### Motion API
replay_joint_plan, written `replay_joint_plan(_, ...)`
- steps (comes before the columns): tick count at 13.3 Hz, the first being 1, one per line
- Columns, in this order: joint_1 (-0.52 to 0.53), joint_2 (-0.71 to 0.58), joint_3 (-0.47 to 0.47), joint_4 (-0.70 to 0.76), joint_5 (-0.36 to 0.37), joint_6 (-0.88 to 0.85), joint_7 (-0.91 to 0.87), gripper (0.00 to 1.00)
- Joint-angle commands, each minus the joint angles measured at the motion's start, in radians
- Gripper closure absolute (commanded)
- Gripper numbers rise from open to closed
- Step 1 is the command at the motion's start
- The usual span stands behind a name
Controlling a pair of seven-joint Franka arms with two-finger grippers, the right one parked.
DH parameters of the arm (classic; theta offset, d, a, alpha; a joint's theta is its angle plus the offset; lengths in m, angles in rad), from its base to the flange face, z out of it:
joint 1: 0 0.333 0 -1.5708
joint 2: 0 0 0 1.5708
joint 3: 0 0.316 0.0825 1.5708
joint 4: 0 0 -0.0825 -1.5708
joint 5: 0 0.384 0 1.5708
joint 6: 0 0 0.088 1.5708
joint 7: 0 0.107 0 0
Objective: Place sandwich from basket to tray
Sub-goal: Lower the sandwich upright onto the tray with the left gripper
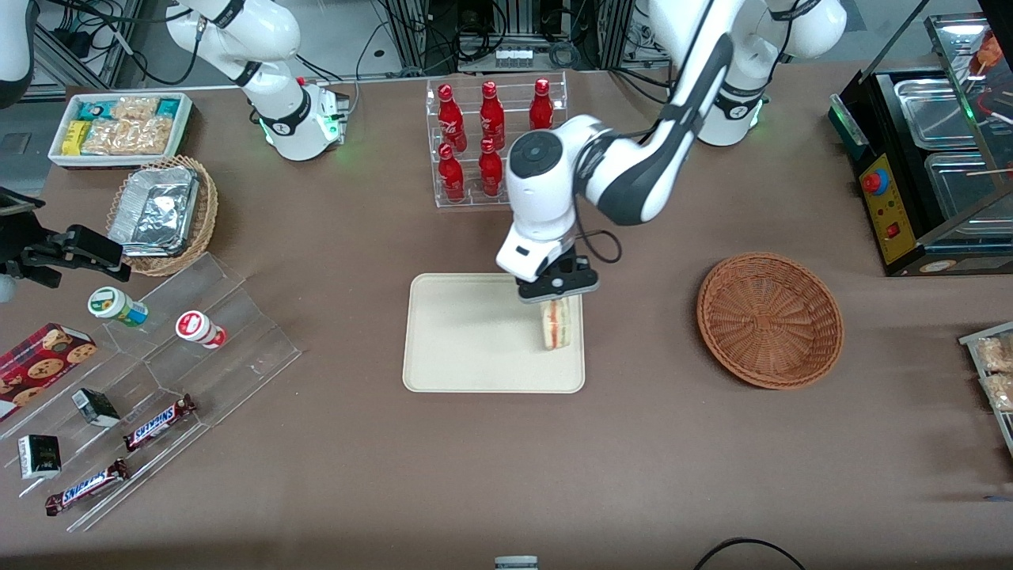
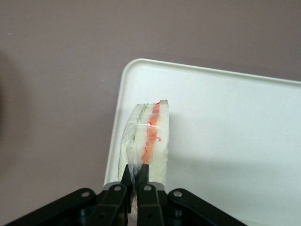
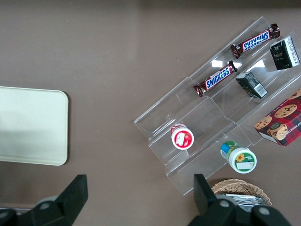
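Note:
The sandwich (image 1: 555, 324) is a wrapped white-bread wedge with orange-red and green layers (image 2: 148, 136). It stands on edge over the cream tray (image 1: 467, 332), at the tray's border toward the working arm's end; whether it rests on the tray or hangs just above it I cannot tell. My left gripper (image 1: 556, 299) is directly above it, shut on the sandwich's top wrapper edge, fingers nearly together (image 2: 137, 172). The reddish-brown wicker basket (image 1: 769, 318) sits empty beside the tray, toward the working arm's end. The tray (image 2: 235, 132) is bare apart from the sandwich.
A clear rack of red bottles (image 1: 495, 138) stands farther from the front camera than the tray. Toward the parked arm's end are a stepped acrylic shelf (image 1: 158, 372) with snacks, a lighter basket of foil containers (image 1: 162, 214) and a white snack bin (image 1: 119, 127). A black appliance (image 1: 926, 158) stands farther from the front camera than the brown basket.

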Motion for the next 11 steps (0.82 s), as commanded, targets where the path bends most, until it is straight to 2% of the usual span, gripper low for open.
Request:
replay_joint_plan(1, -0.013, 0.025, 0.018, -0.001, 0.023, 0.056, 0.012, 1.00)
replay_joint_plan(6, -0.008, 0.031, 0.018, -0.042, 0.051, 0.115, 0.063, 1.00)
replay_joint_plan(8, -0.011, 0.031, 0.018, -0.094, 0.057, 0.202, 0.064, 1.00)
replay_joint_plan(11, -0.017, 0.035, 0.019, -0.101, 0.059, 0.205, 0.041, 1.00)
